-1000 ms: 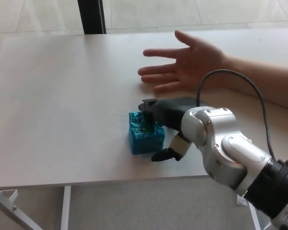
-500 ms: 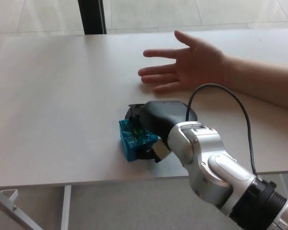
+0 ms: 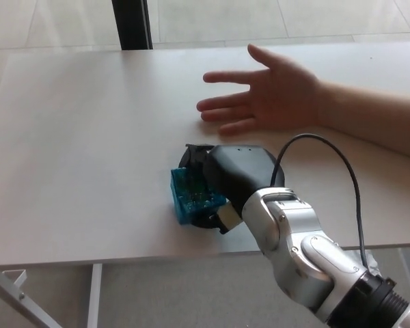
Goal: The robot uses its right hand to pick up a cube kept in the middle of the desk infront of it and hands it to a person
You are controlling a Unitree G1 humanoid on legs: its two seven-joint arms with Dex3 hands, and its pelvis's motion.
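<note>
A teal cube [image 3: 190, 195] sits on the white desk [image 3: 82, 137], near its front edge. My right hand [image 3: 222, 179] is closed around it, with fingers over its far side and the thumb under its near right corner. The hand covers the cube's right part. A person's open hand [image 3: 270, 92] lies palm up on the desk beyond the cube, its fingers pointing left. My left hand does not show.
A dark post [image 3: 131, 24] stands behind the desk's far edge. A black cable [image 3: 342, 171] loops above my right forearm. The person's forearm [image 3: 376, 119] crosses the desk's right side. A white frame bracket [image 3: 14, 287] shows below the front edge at left.
My right hand moved left onto the cube and closed on it, nudging the cube slightly left. The person's hand has stayed still.
</note>
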